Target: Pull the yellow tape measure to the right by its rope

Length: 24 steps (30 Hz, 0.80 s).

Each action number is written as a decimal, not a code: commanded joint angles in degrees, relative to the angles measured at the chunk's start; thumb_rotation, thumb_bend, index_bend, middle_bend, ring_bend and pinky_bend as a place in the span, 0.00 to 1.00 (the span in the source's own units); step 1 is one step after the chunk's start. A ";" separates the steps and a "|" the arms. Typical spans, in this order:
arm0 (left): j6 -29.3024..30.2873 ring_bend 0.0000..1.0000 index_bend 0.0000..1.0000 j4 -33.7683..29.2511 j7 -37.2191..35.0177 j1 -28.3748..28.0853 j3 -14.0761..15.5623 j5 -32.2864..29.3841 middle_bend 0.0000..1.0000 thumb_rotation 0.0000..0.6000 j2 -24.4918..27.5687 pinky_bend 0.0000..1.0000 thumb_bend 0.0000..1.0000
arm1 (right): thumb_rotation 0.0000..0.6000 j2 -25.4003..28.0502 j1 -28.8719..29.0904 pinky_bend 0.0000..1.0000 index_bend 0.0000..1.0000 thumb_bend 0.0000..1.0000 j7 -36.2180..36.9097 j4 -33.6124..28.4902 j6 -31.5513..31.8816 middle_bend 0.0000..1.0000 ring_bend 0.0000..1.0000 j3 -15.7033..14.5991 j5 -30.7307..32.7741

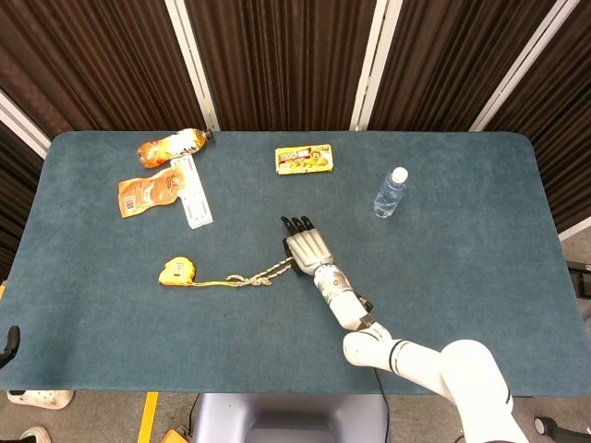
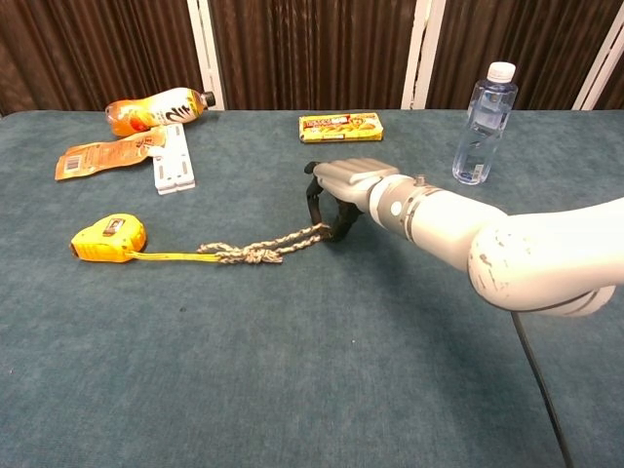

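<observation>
The yellow tape measure (image 1: pixel 175 271) lies left of centre on the blue table, also seen in the chest view (image 2: pixel 108 237). Its yellow strap runs right into a knotted braided rope (image 1: pixel 251 279) (image 2: pixel 258 253) lying on the cloth. My right hand (image 1: pixel 307 247) (image 2: pixel 341 190) is at the rope's right end, palm down, dark fingers curled to the table. The rope end disappears between its fingers and thumb, so it appears to pinch the rope. The rope looks nearly straight. My left hand just shows at the left edge of the head view.
An orange bottle (image 1: pixel 171 146), an orange pouch (image 1: pixel 148 192) and a white strip (image 1: pixel 192 192) lie at the back left. A yellow snack box (image 1: pixel 305 159) sits at the back centre. A clear water bottle (image 1: pixel 391 192) stands to the right of my hand.
</observation>
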 commanded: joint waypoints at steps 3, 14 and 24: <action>0.07 0.00 0.00 -0.27 -0.35 0.15 0.16 0.24 0.00 1.00 0.26 0.11 0.46 | 1.00 0.17 -0.15 0.00 0.71 0.42 1.16 -0.38 0.44 0.08 0.07 -0.31 -1.10; 0.12 0.00 0.00 -0.09 -0.99 0.19 0.01 0.23 0.00 1.00 0.34 0.12 0.46 | 1.00 1.96 -0.87 0.00 0.76 0.47 0.04 -2.33 1.44 0.08 0.07 -0.93 -1.11; 0.11 0.00 0.00 -0.46 -0.95 0.37 0.15 0.25 0.00 1.00 0.50 0.12 0.46 | 1.00 5.22 -2.81 0.00 0.76 0.56 -1.07 -4.07 1.06 0.09 0.08 -2.57 -0.12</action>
